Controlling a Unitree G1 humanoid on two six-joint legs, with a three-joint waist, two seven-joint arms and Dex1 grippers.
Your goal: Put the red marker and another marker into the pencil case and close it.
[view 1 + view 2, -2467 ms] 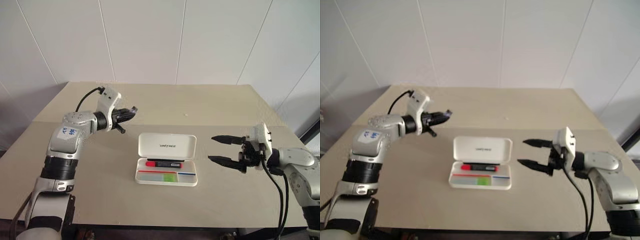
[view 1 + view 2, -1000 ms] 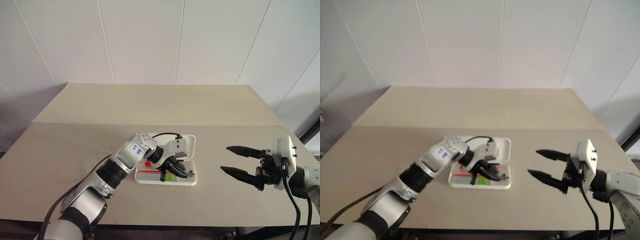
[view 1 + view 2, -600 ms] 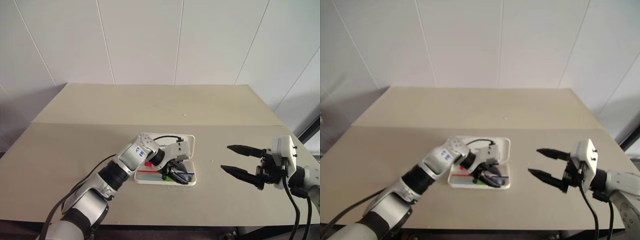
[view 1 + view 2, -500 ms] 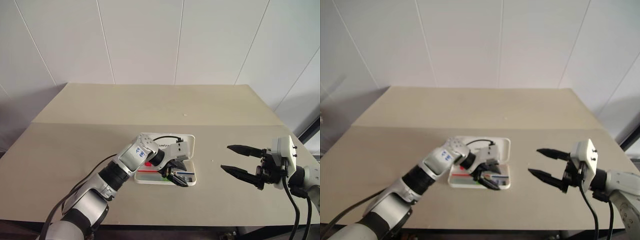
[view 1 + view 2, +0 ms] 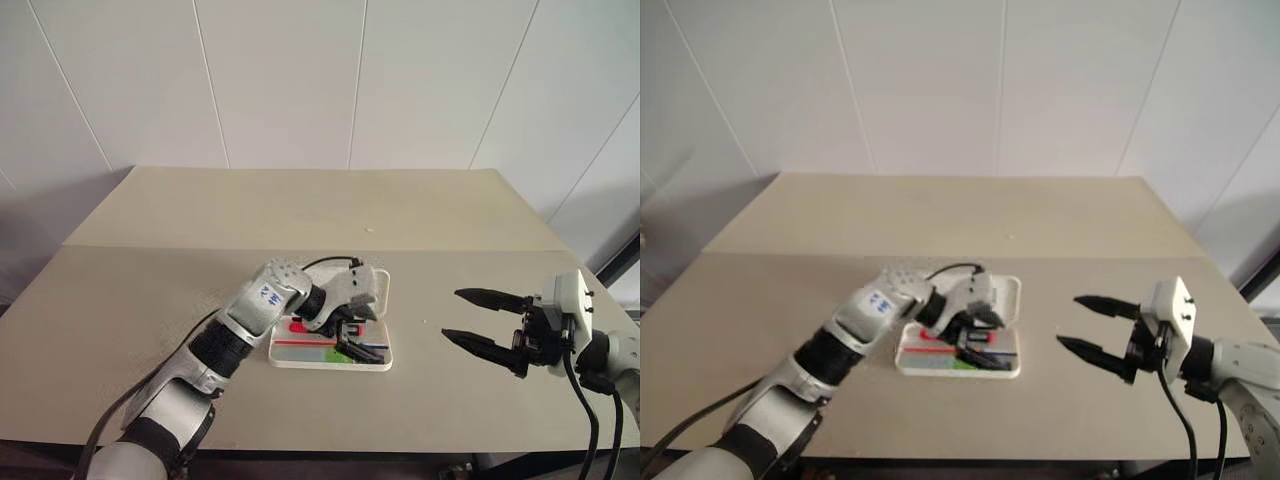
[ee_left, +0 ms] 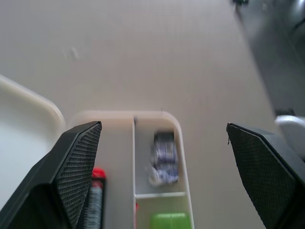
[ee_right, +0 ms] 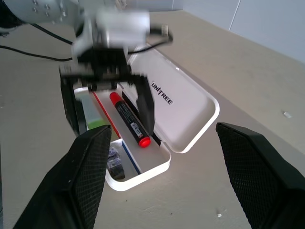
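The white pencil case [image 7: 188,109] lies open on the table, its lid [image 5: 378,284] tipped back. The red marker [image 7: 128,119] lies in the tray, and the light green marker [image 7: 96,116] lies in the slot beside it. My left gripper [image 5: 352,340] hovers just above the tray, open, with nothing between its fingers [image 6: 71,176]. The left wrist view looks down on the tray's end, with the red marker [image 6: 96,200] and the green marker [image 6: 167,222]. My right gripper [image 5: 450,313] stands open, off to the right of the case and empty.
A small dark object [image 6: 164,157] lies in the tray's end compartment. The beige table [image 5: 150,300] runs wide on all sides of the case, with a white wall behind it. A black cable loops over my left wrist [image 5: 330,264].
My left gripper, shut over the tray a second ago, has opened wide and risen a little above the case. The right arm has stayed still.
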